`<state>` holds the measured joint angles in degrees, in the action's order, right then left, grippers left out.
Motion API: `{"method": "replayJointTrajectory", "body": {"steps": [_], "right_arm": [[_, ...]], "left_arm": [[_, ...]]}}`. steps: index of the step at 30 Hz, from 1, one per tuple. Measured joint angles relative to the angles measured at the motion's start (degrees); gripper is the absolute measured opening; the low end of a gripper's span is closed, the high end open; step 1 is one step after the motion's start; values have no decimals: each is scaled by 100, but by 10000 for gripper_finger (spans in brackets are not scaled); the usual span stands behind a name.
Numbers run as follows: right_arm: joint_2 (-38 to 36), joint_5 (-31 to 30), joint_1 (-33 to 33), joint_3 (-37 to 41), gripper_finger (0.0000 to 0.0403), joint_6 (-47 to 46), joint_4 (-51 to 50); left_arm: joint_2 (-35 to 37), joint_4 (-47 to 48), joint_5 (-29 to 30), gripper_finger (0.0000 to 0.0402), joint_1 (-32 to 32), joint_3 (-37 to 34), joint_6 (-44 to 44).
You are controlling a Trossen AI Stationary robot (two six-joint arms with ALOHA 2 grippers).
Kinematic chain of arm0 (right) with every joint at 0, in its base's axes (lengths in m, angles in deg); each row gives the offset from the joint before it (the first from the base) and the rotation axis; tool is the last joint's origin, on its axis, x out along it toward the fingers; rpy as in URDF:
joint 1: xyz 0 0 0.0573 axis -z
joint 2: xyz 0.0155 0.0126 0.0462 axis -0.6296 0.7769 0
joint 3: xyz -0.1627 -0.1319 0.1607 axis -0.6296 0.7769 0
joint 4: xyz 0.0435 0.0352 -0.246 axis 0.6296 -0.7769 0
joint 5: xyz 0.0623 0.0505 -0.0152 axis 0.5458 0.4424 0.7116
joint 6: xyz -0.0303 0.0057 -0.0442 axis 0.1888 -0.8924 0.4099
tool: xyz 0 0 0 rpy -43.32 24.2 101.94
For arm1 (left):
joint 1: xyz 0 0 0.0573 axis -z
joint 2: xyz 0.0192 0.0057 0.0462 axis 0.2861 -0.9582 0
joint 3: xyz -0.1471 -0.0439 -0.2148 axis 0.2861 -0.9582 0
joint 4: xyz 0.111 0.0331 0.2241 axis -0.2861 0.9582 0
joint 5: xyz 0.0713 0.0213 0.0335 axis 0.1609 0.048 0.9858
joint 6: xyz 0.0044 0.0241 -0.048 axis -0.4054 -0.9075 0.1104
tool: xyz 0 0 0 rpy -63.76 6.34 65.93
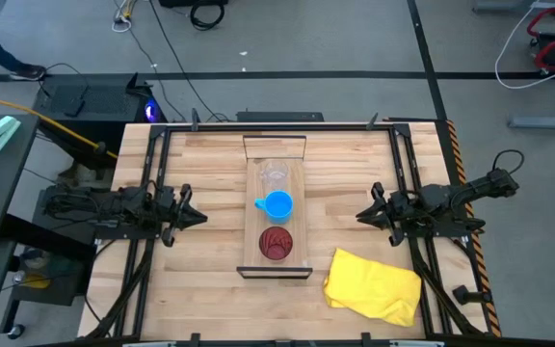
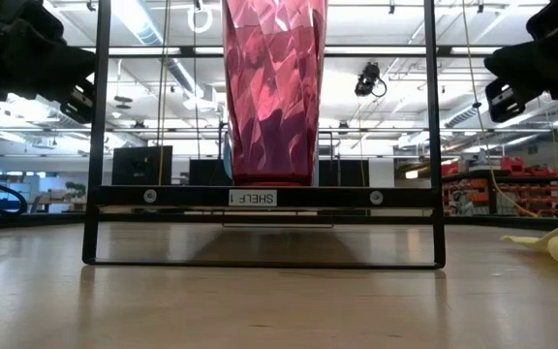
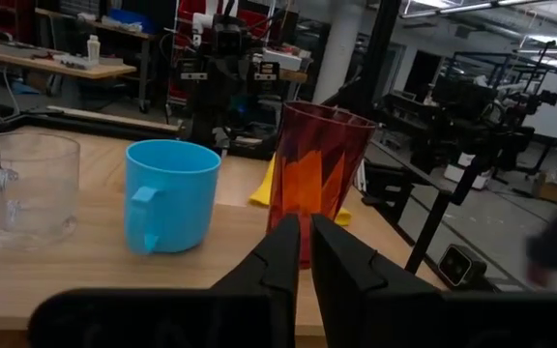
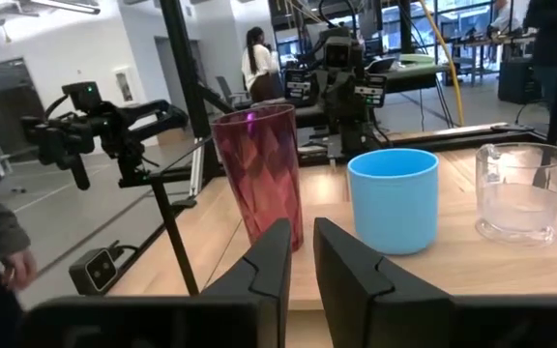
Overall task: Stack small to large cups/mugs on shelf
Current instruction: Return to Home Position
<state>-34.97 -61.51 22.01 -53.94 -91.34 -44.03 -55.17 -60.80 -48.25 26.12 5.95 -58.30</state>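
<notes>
High view: the shelf [image 1: 298, 229] runs top to bottom at frame centre on the table [image 1: 200, 280]. It carries the clear cup [image 1: 275, 175] uppermost, the blue mug [image 1: 277, 204] with its handle toward frame left, and the red cup [image 1: 277, 244] lowest. The left tool [image 1: 198, 217] and right tool [image 1: 362, 216] flank it, both clear of it. A yellow cloth [image 1: 374, 286] lies lower right.

Low view: the red cup stands upright at centre, with a workshop behind.

Wrist views: each tool's fingers sit nearly together, holding nothing.

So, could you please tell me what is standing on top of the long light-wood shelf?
The light-wood shelf carries a row: small clear see-through cup, bright blue handled mug, tall dark red cup. From table height the red cup hides the others.
</notes>
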Motion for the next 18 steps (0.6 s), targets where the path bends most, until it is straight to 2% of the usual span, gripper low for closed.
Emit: {"method": "replayJointTrajectory", "body": {"steps": [8,18], "right_arm": [[2,0,0,-2,56,-9,0],[4,0,0,-4,56,-11,0]], "left_arm": [[0,-34,2,28,0,0,0],[0,-41,11,40,-2,0,2]]}}
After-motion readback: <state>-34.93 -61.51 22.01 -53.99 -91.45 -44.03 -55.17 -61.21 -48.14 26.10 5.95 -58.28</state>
